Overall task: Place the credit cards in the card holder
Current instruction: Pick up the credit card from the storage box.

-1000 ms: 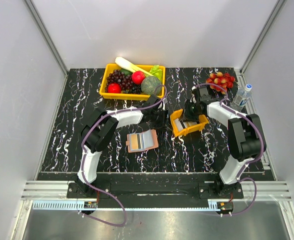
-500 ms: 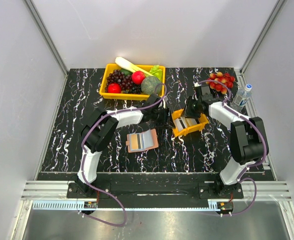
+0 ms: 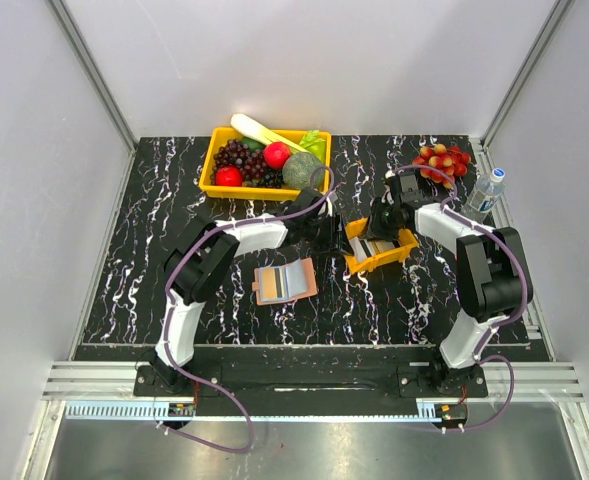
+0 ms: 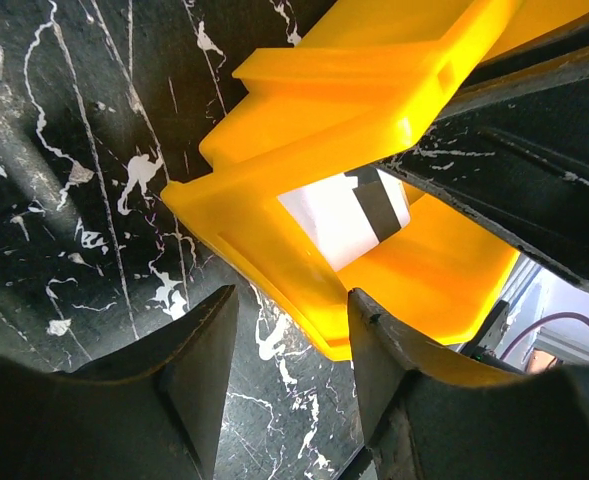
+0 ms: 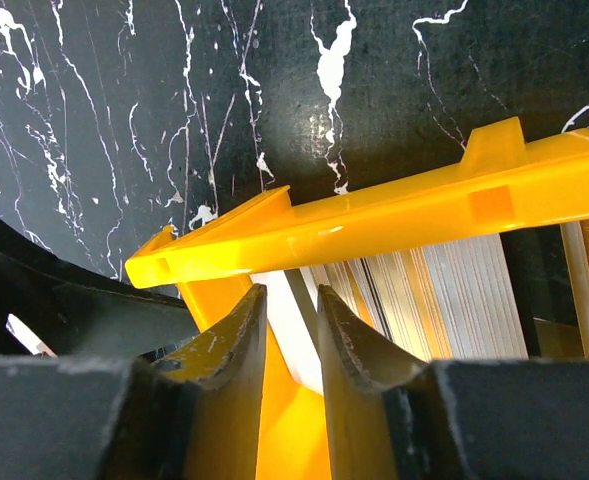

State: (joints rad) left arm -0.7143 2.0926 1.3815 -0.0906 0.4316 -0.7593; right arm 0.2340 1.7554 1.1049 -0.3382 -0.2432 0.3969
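Surface: black table (image 3: 154, 250), matt and veined white like marble, shut in by plain pale panels (image 3: 34, 150).
Right jaws: the right gripper (image 5: 291, 295) dips over the rim of the orange tray (image 3: 377, 262) with its fingers close together. One of the credit cards (image 5: 454, 300), a white one, shows in the narrow gap. Whether it is pinched I cannot tell.
Left jaws: the left gripper (image 4: 292, 300) is spread wide, with the tray's left corner lying in the gap. No clamping shows.
Cards: they stand on edge in a tight row inside the tray. They are thin, stiff and glossy, in white and pale grey, and one carries a dark stripe.
Tray: bright moulded plastic, smooth and thick-rimmed. I judge it light enough to slide.
Holder: the card holder (image 3: 285, 282) lies open and flat, near and left of the tray and apart from both grippers. Its outside is tan-pink, its slots pale grey, and it looks soft.
Change: half a second ago the right wrist sat a little farther and to the right. It has come back over the tray, much as it was a second ago. The tray has crept slightly right, and the holder has not moved.
Meaning: this is probably another try at the pick. No card is out of the tray yet. Slick, tightly packed cards look hard to separate.
Beyond: a yellow fruit bin (image 3: 214, 185) sits far left and a water bottle (image 3: 484, 192) far right.
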